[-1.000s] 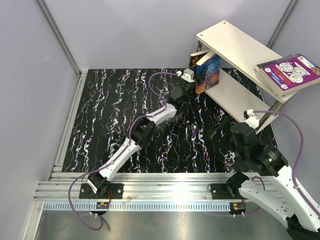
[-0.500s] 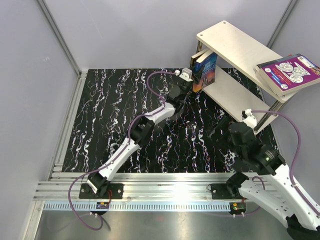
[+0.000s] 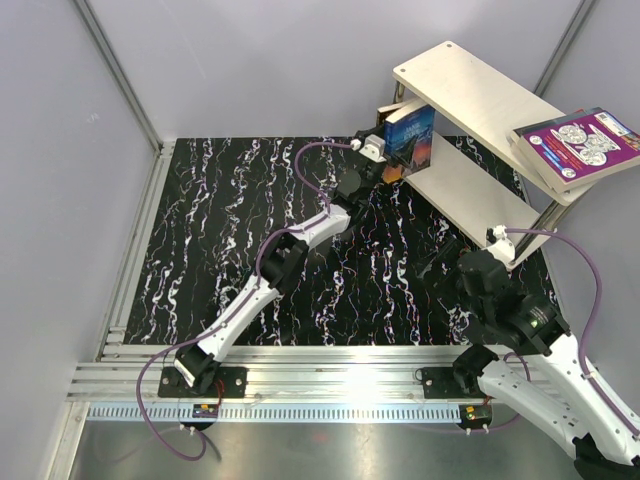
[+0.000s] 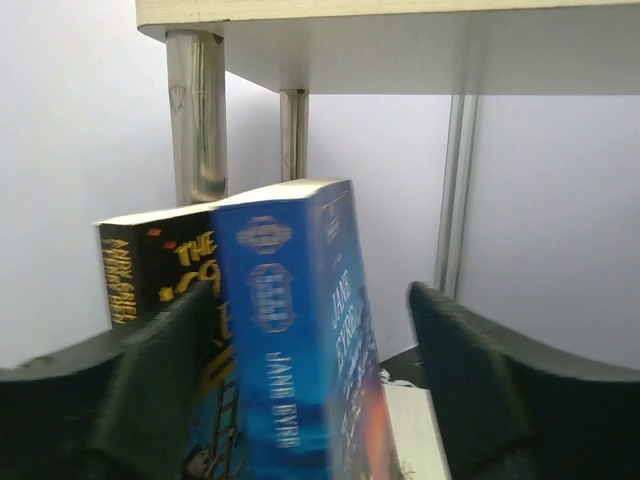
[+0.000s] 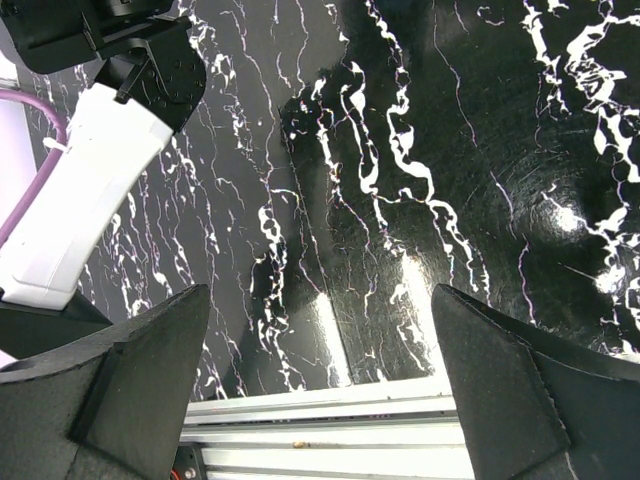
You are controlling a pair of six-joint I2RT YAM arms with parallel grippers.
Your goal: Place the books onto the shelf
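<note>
Where the top view looks down, Jane Eyre (image 3: 412, 135) stands upright at the left end of the shelf's (image 3: 470, 85) lower board, with the left gripper (image 3: 388, 165) just before it. A purple book (image 3: 580, 142) lies on the top board. Left wrist: its jaws are wide either side of Jane Eyre. A black book (image 4: 150, 270) beside it perhaps touches one finger. Right wrist: the right gripper (image 5: 320, 290) gapes empty above the mat (image 5: 480, 120).
</note>
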